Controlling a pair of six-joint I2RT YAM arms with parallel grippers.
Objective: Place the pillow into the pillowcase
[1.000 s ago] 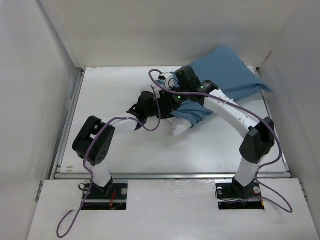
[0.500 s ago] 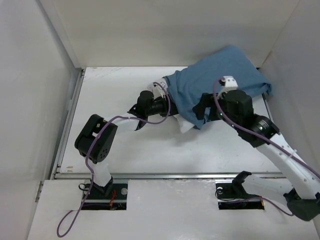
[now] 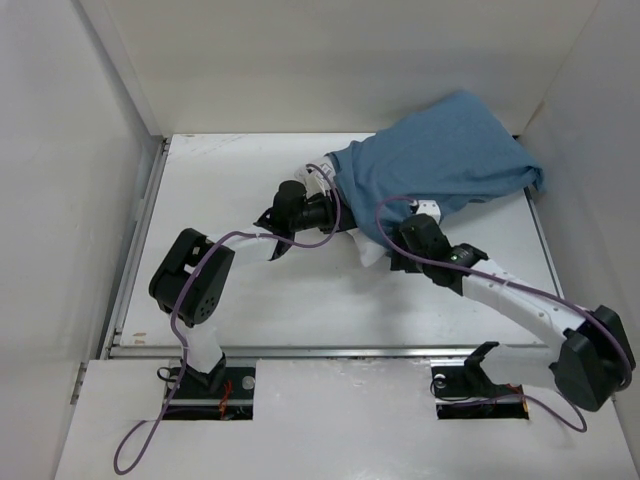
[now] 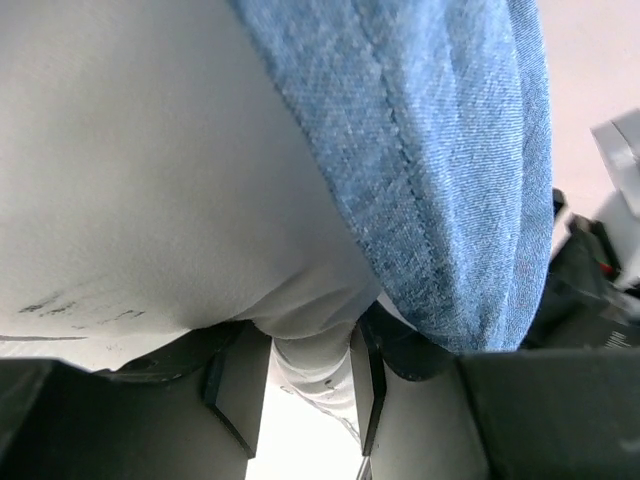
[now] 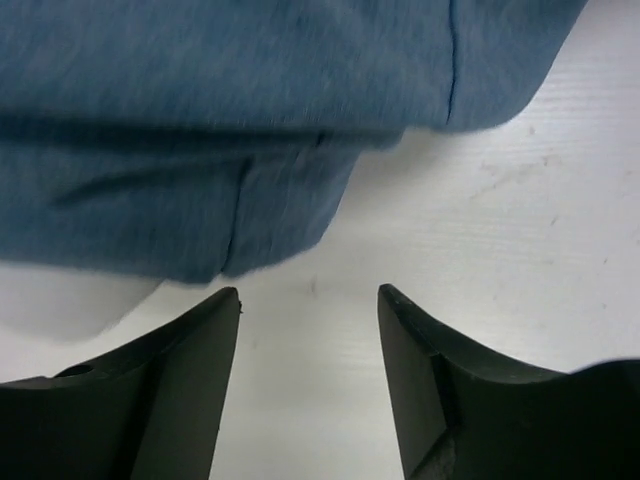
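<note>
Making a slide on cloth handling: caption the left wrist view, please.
Left end effector pinches a fold of the white pillow, with the blue pillowcase and its hemmed edge lying over it.

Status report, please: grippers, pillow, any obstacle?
Left gripper shut on pillow corner. Right gripper open, empty, facing pillowcase edge. Pillow mostly covered, white corner out. Nothing blocking.

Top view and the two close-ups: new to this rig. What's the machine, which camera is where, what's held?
Two robot arms bolted at the near edge of a table. The wide picture looks down from above and behind them; each close-up comes from a wrist camera. A white pillow lies there, mostly covered by a blue pillowcase. The left tool pinches the pillow's exposed end. The right tool is open and empty, low over the table beside the pillowcase.
</note>
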